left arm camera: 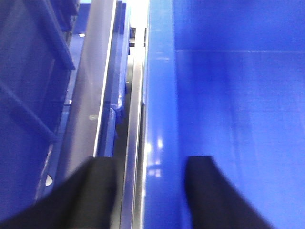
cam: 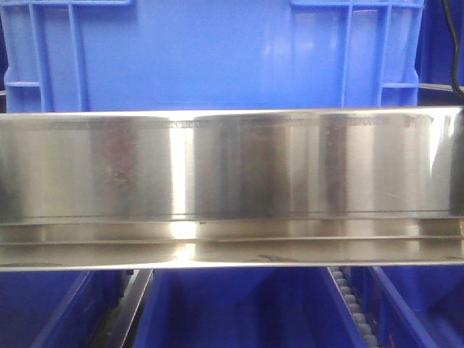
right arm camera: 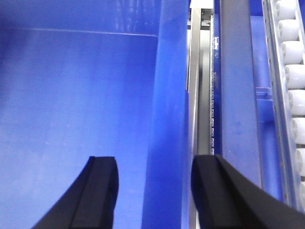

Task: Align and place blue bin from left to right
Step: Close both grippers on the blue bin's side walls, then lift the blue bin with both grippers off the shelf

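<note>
The blue bin sits at 12 o'clock, beyond the steel rail. The left gripper and right gripper fingers straddle its 2 side walls, released. It looks stiff, glossy and likely slippery: clamp both rims.

The blue bin is smooth, glossy plastic, and its wall carries soft highlights. Its inner floor has a duller sheen with faint scuffs. The steel rail is bright polished metal, almost mirror-like, marked by fine scratches and smudges. The rollers look like smooth white plastic. The fingers of the left gripper and of the right gripper are matt black and unreflective.
</note>
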You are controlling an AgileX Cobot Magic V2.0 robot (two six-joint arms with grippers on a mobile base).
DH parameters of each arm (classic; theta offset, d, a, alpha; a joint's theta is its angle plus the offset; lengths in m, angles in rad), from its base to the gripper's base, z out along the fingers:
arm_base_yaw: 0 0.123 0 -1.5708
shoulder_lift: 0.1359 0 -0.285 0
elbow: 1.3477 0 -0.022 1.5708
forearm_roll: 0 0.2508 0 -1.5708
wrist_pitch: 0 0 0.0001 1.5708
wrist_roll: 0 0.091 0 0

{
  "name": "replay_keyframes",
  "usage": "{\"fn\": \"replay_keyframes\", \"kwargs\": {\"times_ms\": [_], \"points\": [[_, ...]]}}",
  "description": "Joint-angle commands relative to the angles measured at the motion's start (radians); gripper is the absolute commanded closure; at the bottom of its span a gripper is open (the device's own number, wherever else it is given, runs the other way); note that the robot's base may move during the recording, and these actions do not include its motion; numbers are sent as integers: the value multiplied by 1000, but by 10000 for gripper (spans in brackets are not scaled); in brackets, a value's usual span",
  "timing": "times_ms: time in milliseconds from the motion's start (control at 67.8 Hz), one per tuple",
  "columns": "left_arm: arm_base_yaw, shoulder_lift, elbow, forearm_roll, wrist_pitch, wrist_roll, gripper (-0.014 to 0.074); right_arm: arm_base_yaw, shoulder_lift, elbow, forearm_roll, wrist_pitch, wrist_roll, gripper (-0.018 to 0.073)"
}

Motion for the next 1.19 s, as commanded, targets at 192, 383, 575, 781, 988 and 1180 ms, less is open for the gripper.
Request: {"fn": "replay_keyframes", "kwargs": {"times_ms": [192, 383, 575, 781, 988, 1180], "points": [[-5, 7, -2, -2, 33, -7, 706, -1, 7, 1, -5, 0, -5, 725], [-5, 7, -2, -7, 28, -7, 707, -1, 7, 1, -5, 0, 1, 724], [-5, 7, -2, -7, 26, -7, 707, -1, 11, 1, -5, 0, 1, 724], [-5, 7, -2, -9, 10, -17, 707, -1, 9, 1, 8, -2, 30, 724], [-15, -9, -63, 6, 39, -57, 707, 8, -34, -7, -17, -25, 83, 725], [-51, -20, -164, 56, 66, -59, 707, 41, -82, -46, -86, -28, 117, 725]]}}
